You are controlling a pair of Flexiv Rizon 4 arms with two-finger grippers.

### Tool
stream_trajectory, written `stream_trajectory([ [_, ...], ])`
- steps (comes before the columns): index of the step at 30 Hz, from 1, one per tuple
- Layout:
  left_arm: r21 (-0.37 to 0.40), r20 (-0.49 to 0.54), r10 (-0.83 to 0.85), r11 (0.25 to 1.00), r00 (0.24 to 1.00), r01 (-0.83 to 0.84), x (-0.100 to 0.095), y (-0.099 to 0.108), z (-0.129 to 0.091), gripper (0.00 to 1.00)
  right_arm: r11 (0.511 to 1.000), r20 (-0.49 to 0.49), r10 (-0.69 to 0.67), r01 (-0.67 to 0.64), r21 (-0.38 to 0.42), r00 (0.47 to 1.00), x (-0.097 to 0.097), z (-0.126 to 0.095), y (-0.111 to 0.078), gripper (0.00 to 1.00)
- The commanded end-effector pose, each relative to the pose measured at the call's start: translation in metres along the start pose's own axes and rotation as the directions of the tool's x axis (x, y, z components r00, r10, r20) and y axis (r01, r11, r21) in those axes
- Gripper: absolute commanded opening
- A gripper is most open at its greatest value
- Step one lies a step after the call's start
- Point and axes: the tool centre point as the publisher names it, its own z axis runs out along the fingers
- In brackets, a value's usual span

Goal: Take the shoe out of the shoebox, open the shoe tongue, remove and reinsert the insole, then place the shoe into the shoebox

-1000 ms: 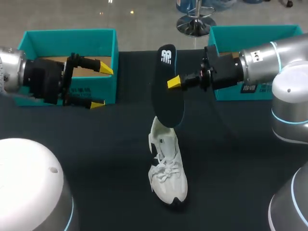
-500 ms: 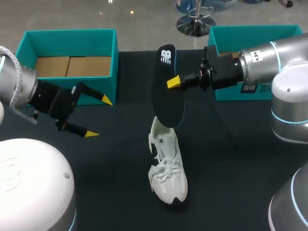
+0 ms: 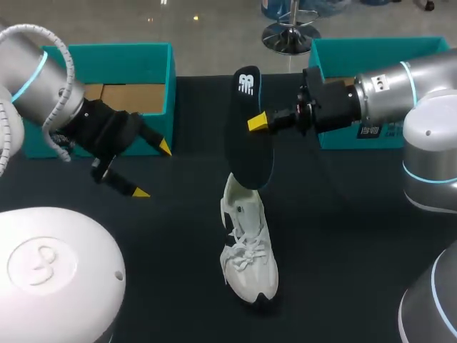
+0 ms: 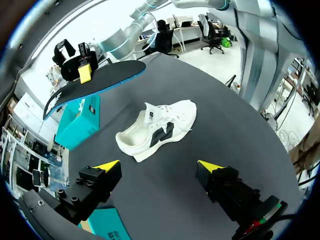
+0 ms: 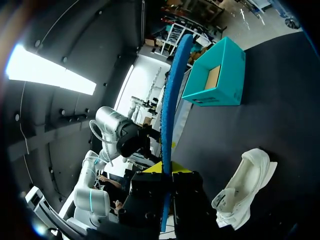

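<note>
Since a second earlier my left arm had swung off the front of the left shoebox, dipped toward the near edge of the worktop, then turned toward the middle. My left gripper now hung over the dark surface just in front of that box, with its fingers spread wide and nothing between them. In its own wrist view the white shoe lay straight ahead of the open fingers, upright on its sole, with the heel opening toward me. It was out of the box, near the middle of the worktop and well apart from both boxes.

Above the shoe's heel the black, blue-edged insole was held roughly flat with its near end well above the collar. My right gripper had not moved and was clamped on the insole's edge about halfway along. The right shoebox stood behind that arm.

I judged that the insole was out and not yet reinserted. The left arm's turn looked like an approach to steady the shoe.
</note>
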Motion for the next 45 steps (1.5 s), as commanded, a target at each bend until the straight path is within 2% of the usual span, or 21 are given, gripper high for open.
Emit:
stream_trajectory([
  [1,-0.054,-0.192,-0.108,0.994,0.975,0.099,-0.010,0.004,0.001,1.00,1.000,0.000,0.000,0.000,-0.001,1.000,0.000,0.002,0.000,0.00],
  [5,-0.080,-0.222,-0.171,0.984,0.960,0.157,-0.006,0.022,0.005,1.00,1.000,0.000,0.000,0.000,-0.001,1.000,0.000,0.002,0.000,0.00],
  [10,-0.033,-0.260,-0.166,0.986,0.951,0.163,0.003,0.043,0.008,1.00,1.000,0.000,0.000,0.000,-0.001,1.000,0.000,0.002,0.000,0.00],
  [15,-0.040,-0.265,-0.205,0.979,0.942,0.201,0.006,0.050,0.007,1.00,1.000,0.000,0.000,0.000,-0.001,1.000,0.000,0.002,0.000,0.00],
  [25,-0.153,-0.249,-0.343,0.937,0.906,0.313,0.016,0.053,-0.002,1.00,1.000,0.000,0.000,0.000,-0.001,1.000,0.000,0.002,0.000,0.00],
  [29,-0.176,-0.259,-0.378,0.923,0.889,0.342,0.025,0.061,-0.003,1.00,1.000,0.000,0.000,0.000,-0.001,1.000,0.000,0.002,0.000,0.00],
  [31,-0.222,-0.239,-0.429,0.898,0.871,0.381,0.028,0.065,-0.001,1.00,1.000,0.000,0.000,0.000,-0.001,1.000,0.000,0.002,0.000,0.00],
  [33,-0.231,-0.234,-0.435,0.894,0.870,0.385,0.029,0.068,0.000,1.00,1.000,0.000,0.000,0.000,-0.001,1.000,0.000,0.002,0.000,0.00],
  [45,-0.231,-0.234,-0.435,0.894,0.870,0.385,0.029,0.068,0.000,1.00,0.996,0.075,-0.069,0.073,-0.048,0.995,-0.039,0.007,0.043,0.00],
])
